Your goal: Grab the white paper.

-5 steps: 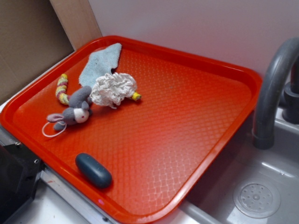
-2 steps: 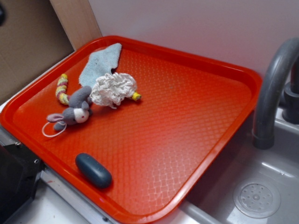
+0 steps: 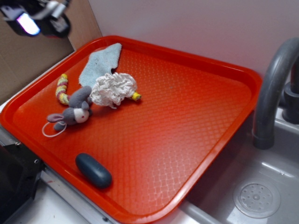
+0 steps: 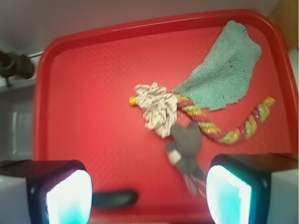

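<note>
Wrist view shows gripper [image 4: 148,193] spread wide, high above white paper [image 4: 156,106].

We now see the gripper [image 3: 35,18] in the exterior view, a blurred dark shape with a bright pad, hanging beyond the tray's [image 3: 196,63] far left corner, in front of the cardboard [image 3: 28,60]. A second ago that spot held nothing; shortly after, only a dark sliver showed at the picture's top left edge. The gripper has come in from there, its jaws spread wide apart in the wrist view.
</note>
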Motion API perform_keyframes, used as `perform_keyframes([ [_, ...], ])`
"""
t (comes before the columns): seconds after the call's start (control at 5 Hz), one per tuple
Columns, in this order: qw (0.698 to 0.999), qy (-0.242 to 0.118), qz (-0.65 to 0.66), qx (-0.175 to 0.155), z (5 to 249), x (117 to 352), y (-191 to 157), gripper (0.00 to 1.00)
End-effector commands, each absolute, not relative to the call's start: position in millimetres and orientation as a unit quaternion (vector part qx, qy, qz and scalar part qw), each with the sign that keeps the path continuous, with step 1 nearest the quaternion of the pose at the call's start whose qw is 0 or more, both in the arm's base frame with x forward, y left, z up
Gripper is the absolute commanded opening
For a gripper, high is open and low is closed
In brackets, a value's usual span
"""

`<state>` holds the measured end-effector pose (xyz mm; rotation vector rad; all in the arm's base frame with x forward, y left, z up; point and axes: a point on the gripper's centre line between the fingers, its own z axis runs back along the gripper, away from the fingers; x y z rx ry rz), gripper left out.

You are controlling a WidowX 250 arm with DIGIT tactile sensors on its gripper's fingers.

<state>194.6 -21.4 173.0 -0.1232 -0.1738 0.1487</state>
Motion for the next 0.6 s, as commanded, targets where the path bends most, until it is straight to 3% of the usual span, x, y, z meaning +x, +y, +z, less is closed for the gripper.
perform_keyframes([
  [0.0,0.996,-0.055,0.055,-0.042,121,222,-26,1.00],
  [0.4,0.999,-0.011,0.024,-0.032,70,234,-25,1.00],
])
